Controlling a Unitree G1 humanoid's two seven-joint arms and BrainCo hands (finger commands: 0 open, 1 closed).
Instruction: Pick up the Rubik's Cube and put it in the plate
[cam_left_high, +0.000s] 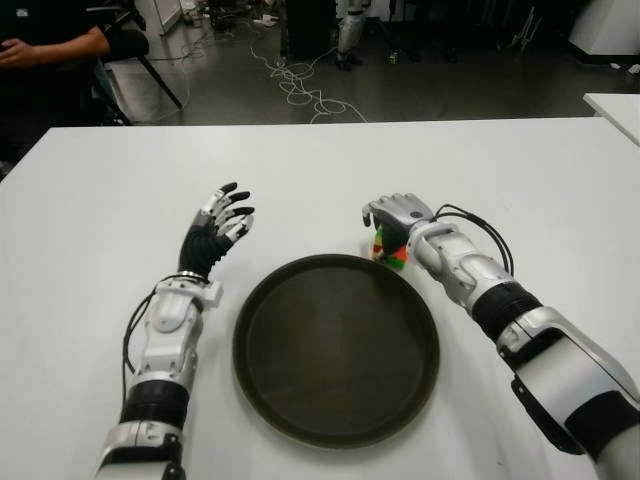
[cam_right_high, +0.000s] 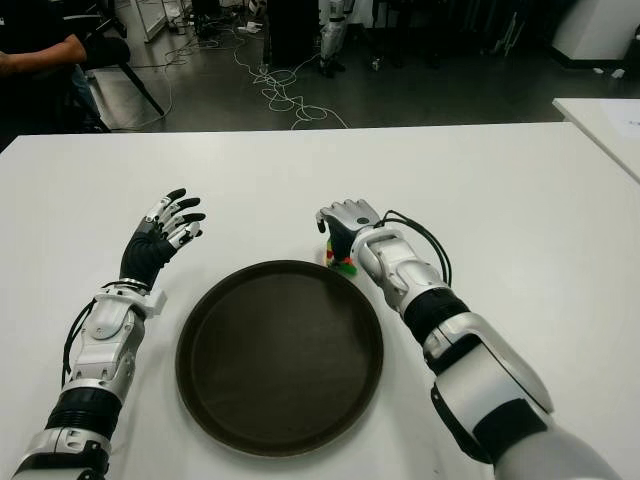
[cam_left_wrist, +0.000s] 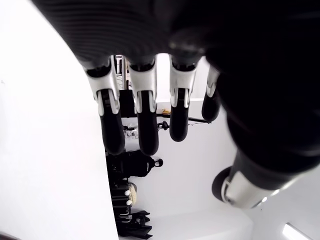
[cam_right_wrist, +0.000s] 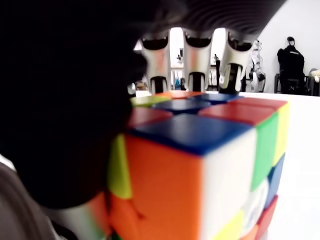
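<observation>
The Rubik's Cube (cam_left_high: 392, 252) sits on the white table (cam_left_high: 90, 220) just beyond the far right rim of the round dark plate (cam_left_high: 335, 350). My right hand (cam_left_high: 396, 214) is cupped over it from above. In the right wrist view the cube (cam_right_wrist: 200, 165) fills the frame, with the fingers (cam_right_wrist: 197, 65) curled down its far side and the thumb pressed to its other side. My left hand (cam_left_high: 222, 222) hovers to the left of the plate, its fingers (cam_left_wrist: 142, 120) spread and holding nothing.
A person's arm (cam_left_high: 55, 45) shows at the far left, beyond the table. Cables (cam_left_high: 300, 85) lie on the floor behind the far edge. A second white table corner (cam_left_high: 615, 110) stands at the right.
</observation>
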